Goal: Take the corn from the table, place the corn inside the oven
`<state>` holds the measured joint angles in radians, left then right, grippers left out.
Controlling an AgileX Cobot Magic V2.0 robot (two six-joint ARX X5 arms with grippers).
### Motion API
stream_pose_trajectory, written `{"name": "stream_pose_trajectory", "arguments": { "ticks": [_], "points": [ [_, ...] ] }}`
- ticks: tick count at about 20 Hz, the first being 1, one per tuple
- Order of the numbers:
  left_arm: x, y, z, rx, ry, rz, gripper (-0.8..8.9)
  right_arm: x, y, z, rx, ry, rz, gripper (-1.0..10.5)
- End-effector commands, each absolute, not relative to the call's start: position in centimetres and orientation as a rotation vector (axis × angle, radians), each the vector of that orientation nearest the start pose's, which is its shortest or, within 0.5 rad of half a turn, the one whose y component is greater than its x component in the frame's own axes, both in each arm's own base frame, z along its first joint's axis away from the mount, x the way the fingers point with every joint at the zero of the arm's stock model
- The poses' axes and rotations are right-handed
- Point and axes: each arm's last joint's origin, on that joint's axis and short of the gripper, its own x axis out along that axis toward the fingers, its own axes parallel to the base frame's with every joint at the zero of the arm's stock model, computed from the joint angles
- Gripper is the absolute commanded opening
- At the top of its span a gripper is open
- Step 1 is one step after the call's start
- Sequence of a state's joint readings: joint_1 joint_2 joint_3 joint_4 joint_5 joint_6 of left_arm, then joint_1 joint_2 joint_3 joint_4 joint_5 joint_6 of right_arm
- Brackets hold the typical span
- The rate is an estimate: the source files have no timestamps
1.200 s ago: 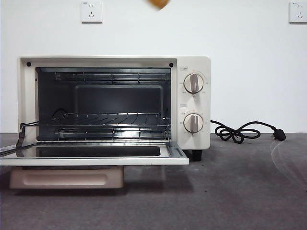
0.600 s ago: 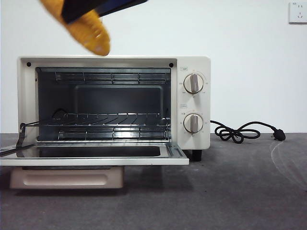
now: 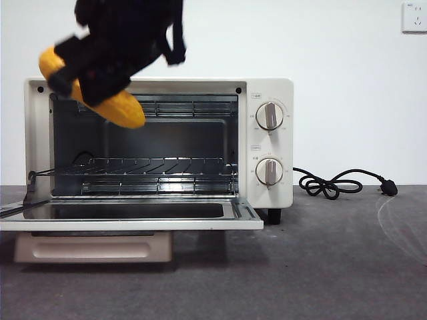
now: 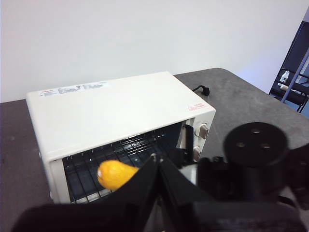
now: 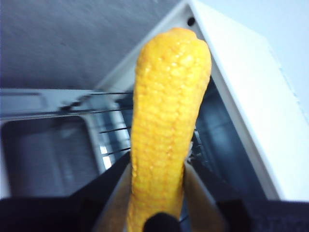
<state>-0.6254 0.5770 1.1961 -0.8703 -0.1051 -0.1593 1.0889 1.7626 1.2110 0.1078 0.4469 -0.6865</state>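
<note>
The yellow-orange corn (image 3: 123,110) hangs tilted in front of the upper left of the oven's (image 3: 267,87) open mouth, clear of the table (image 3: 300,280). My right gripper (image 3: 100,73) is shut on the cob's middle, and both ends stick out. In the right wrist view the corn (image 5: 166,121) rises between the jaws of the right gripper (image 5: 157,169), pointing at the oven's (image 5: 251,82) top front corner. From above, the left wrist view shows the oven (image 4: 120,106), the corn's tip (image 4: 115,174) at its opening, and my left gripper (image 4: 157,162) shut and holding nothing.
The oven's door (image 3: 133,223) lies folded down flat, and a wire rack (image 3: 153,167) sits inside at mid height. A black cord (image 3: 333,183) is coiled on the table to the right of the oven. The right arm's wrist (image 4: 256,145) shows dark beside the left gripper.
The right gripper has come down from the top edge with the corn, moving left and lower until it is level with the top of the oven's opening.
</note>
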Motion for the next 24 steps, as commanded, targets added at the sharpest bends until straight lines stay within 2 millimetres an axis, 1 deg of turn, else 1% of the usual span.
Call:
{"name": "stream_pose_trajectory", "arguments": {
  "ticks": [1,4,7,14,18,19,22,24],
  "points": [
    [4.8,-3.0,41.2,-0.064,0.291,-0.474,-0.05,20.7,34.9,23.7,-1.025,0.085,0.643,-0.1],
    [4.8,-2.9,41.0,-0.056,0.304,-0.456,-0.05,22.0,35.1,22.6,-1.069,0.115,0.539,-0.1],
    [4.8,-2.9,41.0,-0.05,0.304,-0.434,-0.05,23.1,34.9,21.6,-1.121,0.149,0.525,-0.1],
    [4.8,-2.8,41.0,-0.042,0.3,-0.415,-0.05,24.6,34.6,19.2,-1.184,0.21,0.527,0.1],
    [4.8,-2.8,41.0,-0.036,0.3,-0.415,-0.05,25.1,34.4,18.7,-1.188,0.227,0.518,1.5],
    [4.8,-2.8,41.0,-0.036,0.3,-0.415,-0.05,25.1,34.4,18.7,-1.186,0.226,0.519,1.7],
    [4.8,-2.8,41.0,-0.035,0.299,-0.415,-0.05,25.1,34.5,18.8,-1.18,0.219,0.516,1.8],
    [4.9,-2.9,41.0,-0.035,0.3,-0.415,-0.05,25.1,34.5,18.7,-1.173,0.221,0.516,2.8]
  ]
}}
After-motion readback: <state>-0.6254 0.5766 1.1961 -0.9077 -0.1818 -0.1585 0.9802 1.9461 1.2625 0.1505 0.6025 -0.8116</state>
